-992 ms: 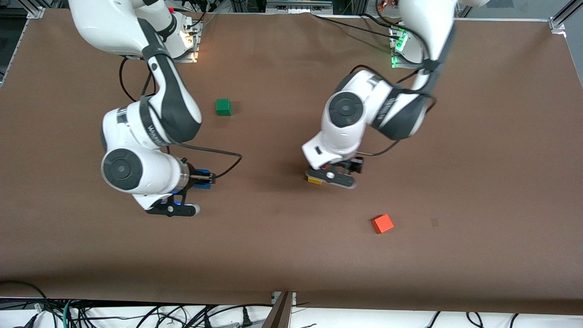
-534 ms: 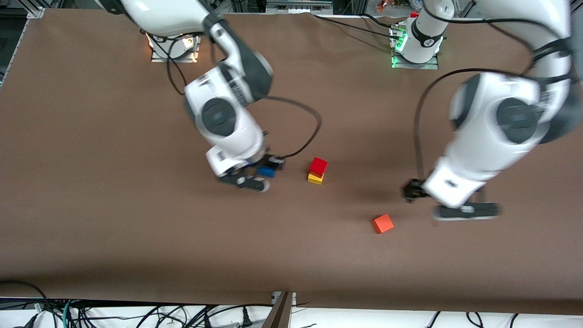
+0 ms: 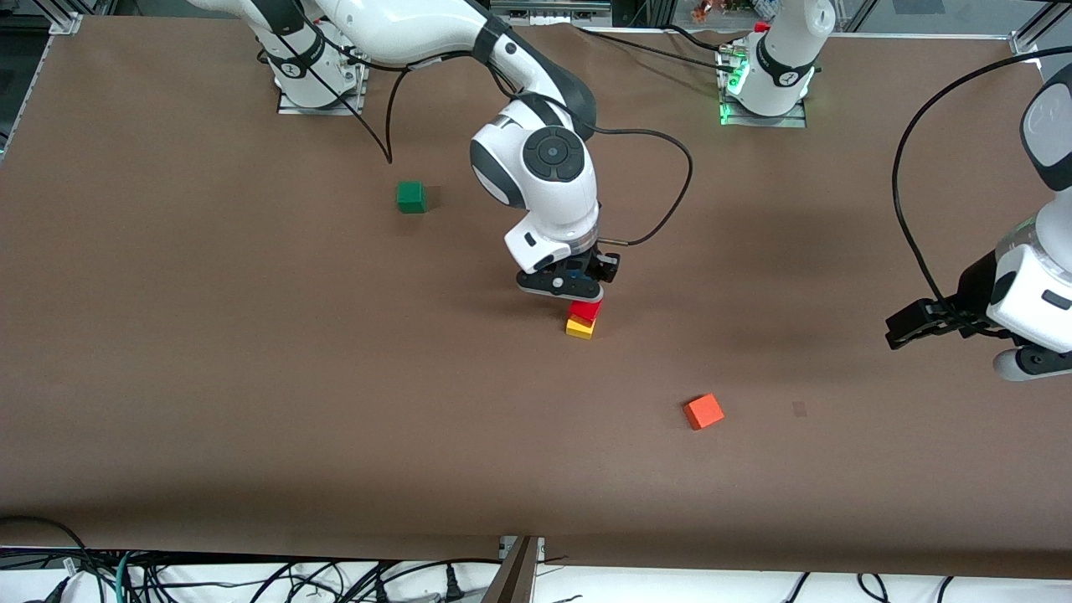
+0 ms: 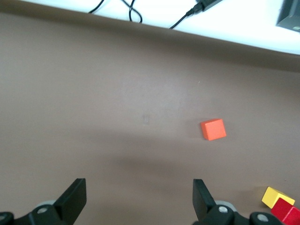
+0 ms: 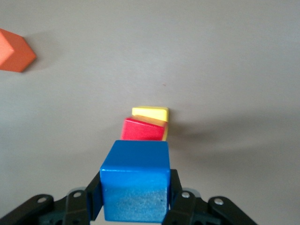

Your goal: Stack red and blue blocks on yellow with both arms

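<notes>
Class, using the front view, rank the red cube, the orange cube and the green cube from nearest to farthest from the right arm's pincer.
Right pincer holds the blue cube.
1. Red cube, just under it, on the yellow cube.
2. Orange cube, nearer the camera, toward the left arm's end.
3. Green cube, near the right arm's base; close to the orange cube's distance.

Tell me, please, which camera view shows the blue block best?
The right wrist view: the blue block is large at the bottom centre, clamped in the right gripper. The front view hides it under that gripper; the left wrist view misses it.
</notes>
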`<move>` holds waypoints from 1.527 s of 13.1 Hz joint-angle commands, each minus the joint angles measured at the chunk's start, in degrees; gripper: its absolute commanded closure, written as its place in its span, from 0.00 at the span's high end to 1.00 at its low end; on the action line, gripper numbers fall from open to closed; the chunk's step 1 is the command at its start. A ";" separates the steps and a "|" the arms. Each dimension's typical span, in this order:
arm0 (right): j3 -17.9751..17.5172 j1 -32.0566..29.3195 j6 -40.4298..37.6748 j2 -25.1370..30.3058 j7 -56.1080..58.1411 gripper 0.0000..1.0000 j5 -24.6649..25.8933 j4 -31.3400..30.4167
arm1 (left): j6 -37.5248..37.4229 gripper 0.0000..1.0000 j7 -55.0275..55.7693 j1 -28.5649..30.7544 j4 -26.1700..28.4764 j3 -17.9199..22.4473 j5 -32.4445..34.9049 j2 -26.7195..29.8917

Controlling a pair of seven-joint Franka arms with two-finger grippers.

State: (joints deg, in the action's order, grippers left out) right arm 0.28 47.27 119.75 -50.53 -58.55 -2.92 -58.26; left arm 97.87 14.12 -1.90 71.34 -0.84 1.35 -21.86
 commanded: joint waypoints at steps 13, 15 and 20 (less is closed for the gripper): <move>0.24 -0.16 5.32 -3.17 -0.60 0.68 0.81 0.95 | -2.95 1.00 -4.95 3.83 14.86 -1.09 -2.14 12.00; 0.25 -0.60 5.32 -3.08 -0.34 0.99 0.81 0.95 | -2.86 1.00 -6.21 4.71 18.30 -1.09 -2.14 14.29; 0.86 -1.47 2.18 -0.90 -0.25 0.99 0.72 0.95 | -3.30 1.00 -7.17 5.59 17.26 -0.91 -2.14 12.81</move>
State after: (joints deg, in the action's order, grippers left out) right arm 1.07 46.47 124.71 -53.23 -58.53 -2.91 -57.89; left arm 94.41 8.68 3.07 87.91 -1.66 0.80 -9.50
